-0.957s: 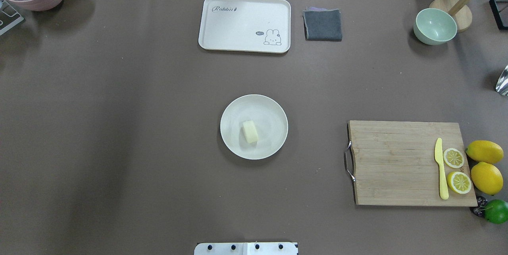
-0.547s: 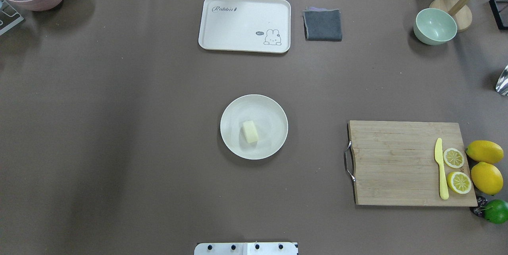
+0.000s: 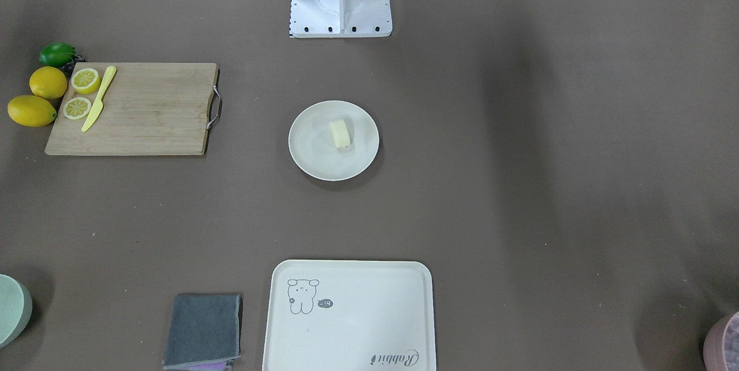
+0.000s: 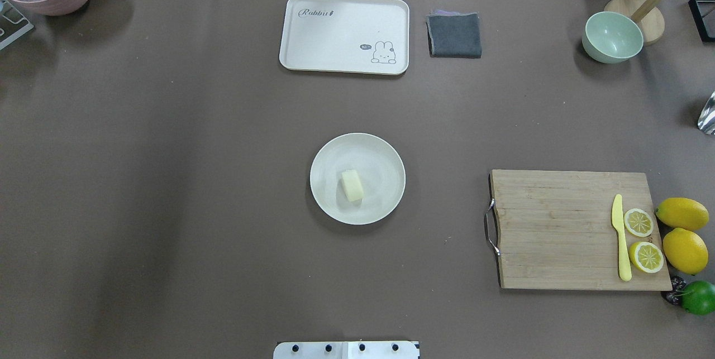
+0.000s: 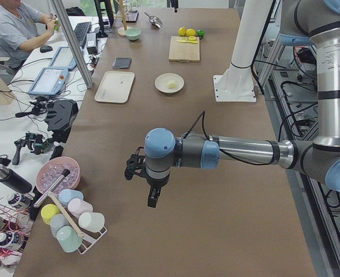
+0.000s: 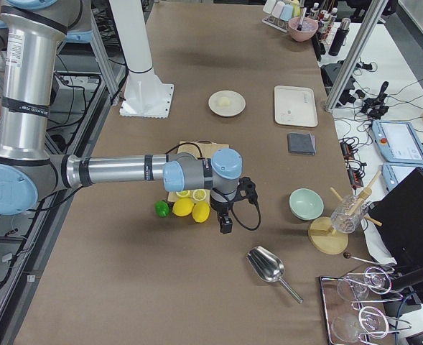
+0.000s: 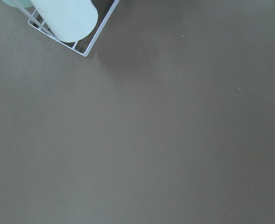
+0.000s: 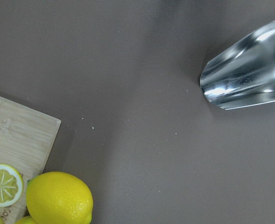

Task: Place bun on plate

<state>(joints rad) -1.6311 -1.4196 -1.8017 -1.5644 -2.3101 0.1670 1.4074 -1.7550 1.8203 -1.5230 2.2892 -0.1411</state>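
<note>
The bun [image 4: 352,186], a small pale cream lump, lies on the round off-white plate [image 4: 385,158] in the middle of the table, a little left of the plate's centre. It also shows as the bun [image 3: 339,133] on the plate [image 3: 312,152] in the front-facing view. Neither gripper is near it. My left gripper [image 5: 152,199] hangs over bare table at the left end, near a cup rack. My right gripper [image 6: 225,226] hangs at the right end, beside the lemons. Both show only in the side views, so I cannot tell whether they are open or shut.
A cream tray [image 4: 344,34] and a grey cloth [image 4: 454,35] lie at the far edge. A green bowl [image 4: 612,37] stands far right. A cutting board [image 4: 558,230] with a yellow knife, lemon halves and lemons [image 4: 684,250] lies right. A metal scoop [image 6: 268,267] lies beyond it. A person [image 5: 14,29] sits across.
</note>
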